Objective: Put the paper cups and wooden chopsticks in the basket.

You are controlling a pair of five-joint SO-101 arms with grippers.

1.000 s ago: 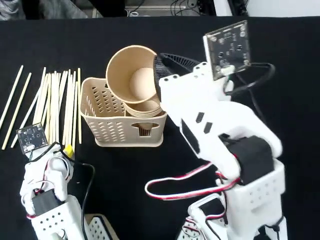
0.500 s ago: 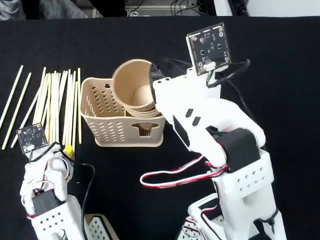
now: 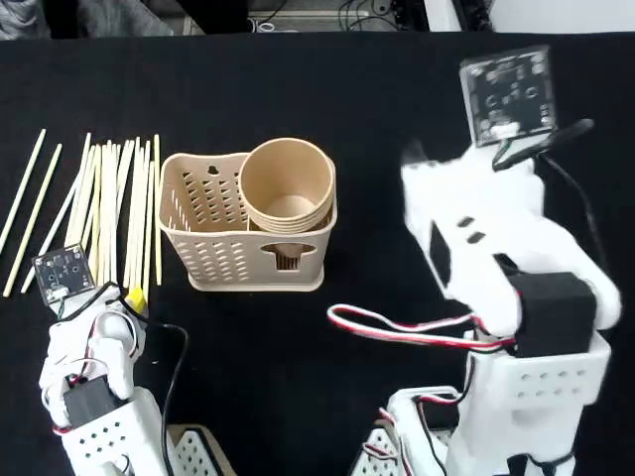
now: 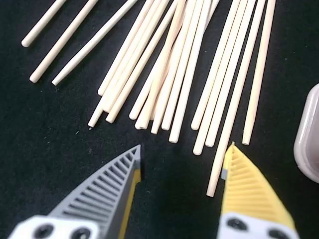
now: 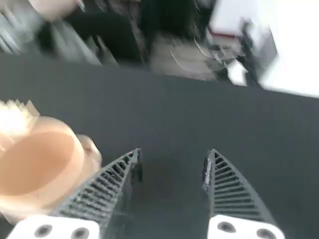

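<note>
A stack of brown paper cups [image 3: 287, 189] stands upright in the right part of the beige basket [image 3: 203, 253]. The cups [image 5: 37, 172] also appear blurred beside my right gripper [image 5: 172, 167], which is open, holds nothing, and hangs to the right of the basket. Several wooden chopsticks [image 3: 109, 203] lie on the black table left of the basket. My left gripper [image 4: 184, 162] is open just short of the chopsticks' [image 4: 174, 74] near ends, with its yellow finger [image 4: 244, 181] next to the outermost sticks.
Two stray chopsticks [image 3: 30, 208] lie farther left, near the table's edge. The basket's pale rim [image 4: 309, 129] sits close beside the left gripper. The right arm's white body [image 3: 506, 268] stands over the table's right half. Cables and clutter lie beyond the far edge.
The right gripper let go of the paper cup, which now sits nested upright in the basket's stack. The right arm swung away to the right. The left arm has not moved.
</note>
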